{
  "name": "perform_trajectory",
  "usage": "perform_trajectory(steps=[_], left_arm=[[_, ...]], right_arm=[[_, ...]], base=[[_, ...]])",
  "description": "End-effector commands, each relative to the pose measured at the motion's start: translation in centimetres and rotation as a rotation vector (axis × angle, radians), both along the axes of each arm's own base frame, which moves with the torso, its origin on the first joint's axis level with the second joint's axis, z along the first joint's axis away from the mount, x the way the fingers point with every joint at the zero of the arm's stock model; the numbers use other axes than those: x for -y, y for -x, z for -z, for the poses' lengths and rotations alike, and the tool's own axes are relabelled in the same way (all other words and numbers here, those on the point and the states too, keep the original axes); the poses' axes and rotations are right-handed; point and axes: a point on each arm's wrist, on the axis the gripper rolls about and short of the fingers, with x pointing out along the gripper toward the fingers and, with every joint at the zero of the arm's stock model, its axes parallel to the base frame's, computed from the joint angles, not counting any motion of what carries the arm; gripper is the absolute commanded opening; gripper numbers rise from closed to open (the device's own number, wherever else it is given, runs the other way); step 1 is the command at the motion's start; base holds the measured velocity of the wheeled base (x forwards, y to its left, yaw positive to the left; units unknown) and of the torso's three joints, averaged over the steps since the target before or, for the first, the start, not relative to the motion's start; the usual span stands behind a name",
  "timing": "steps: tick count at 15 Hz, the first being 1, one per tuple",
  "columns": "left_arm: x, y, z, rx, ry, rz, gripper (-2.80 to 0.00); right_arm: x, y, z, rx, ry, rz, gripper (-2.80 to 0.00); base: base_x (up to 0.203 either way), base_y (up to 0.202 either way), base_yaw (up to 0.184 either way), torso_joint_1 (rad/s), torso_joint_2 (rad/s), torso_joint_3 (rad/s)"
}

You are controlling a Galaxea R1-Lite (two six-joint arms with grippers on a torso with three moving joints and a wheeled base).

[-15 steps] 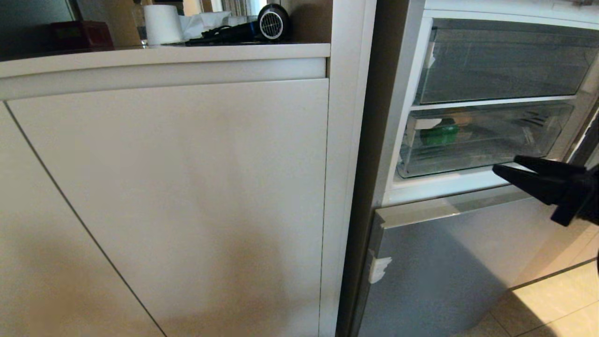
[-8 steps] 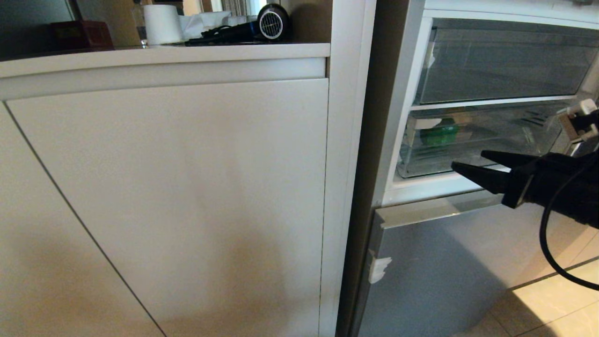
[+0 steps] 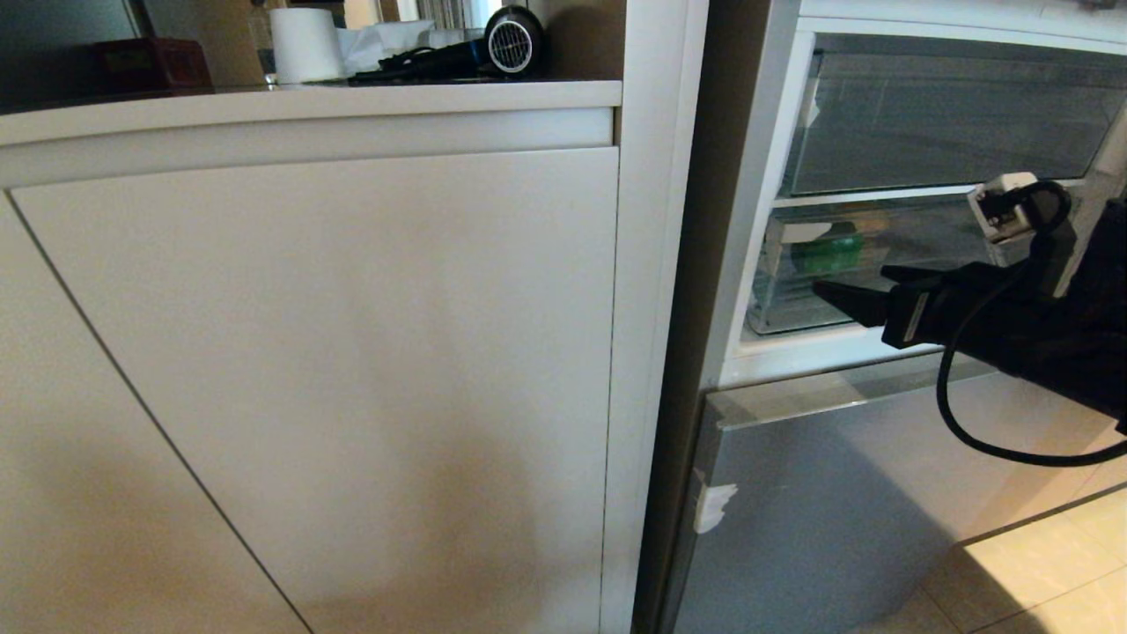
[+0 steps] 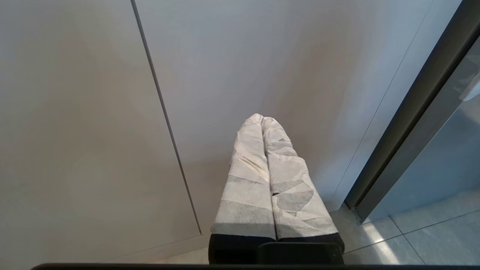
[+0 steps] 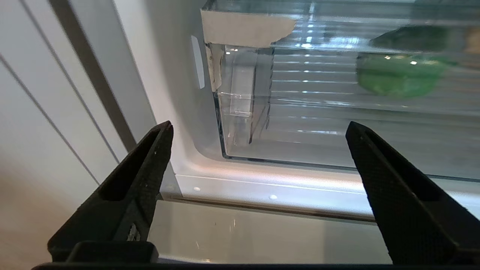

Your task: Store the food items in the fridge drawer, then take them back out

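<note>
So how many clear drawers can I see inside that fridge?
2. The upper clear drawer sits at the top; the lower clear drawer, just beneath, holds a green pepper. More may be hidden behind the blue-grey panel.

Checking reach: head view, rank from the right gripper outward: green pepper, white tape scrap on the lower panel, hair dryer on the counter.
From the right gripper, open at the clear drawer's front:
1. Green pepper, just above it, inside the drawer.
2. White tape scrap, below, on the lower panel's edge.
3. Hair dryer, far upper left, on the counter.

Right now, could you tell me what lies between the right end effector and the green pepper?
Only the clear front wall of the fridge drawer: in the right wrist view, the open right end effector faces the green pepper behind it.
</note>
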Motion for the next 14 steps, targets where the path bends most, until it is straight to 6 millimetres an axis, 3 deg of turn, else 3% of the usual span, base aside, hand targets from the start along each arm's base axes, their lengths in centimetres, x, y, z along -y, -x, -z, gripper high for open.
perform_trajectory(steps=[1,5,14], left_arm=[[0.0,0.0,0.0,0.000,0.000,0.000,-2.80],[0.0,0.0,0.0,0.000,0.000,0.000,-2.80],[0.0,0.0,0.0,0.000,0.000,0.000,-2.80]], right_arm=[[-0.4,-1.3,0.9,-0.015,0.003,-0.009,0.00],[-1.5,-3.0,1.8,0.012,0.006,0.000,0.00],[-2.4,-3.7,0.8,0.049,-0.005,0.022,0.00]], base=[[0.000,0.000,0.000,0.000,0.00,0.000],[0.000,0.000,0.000,0.000,0.00,0.000],[0.000,0.000,0.000,0.000,0.00,0.000]])
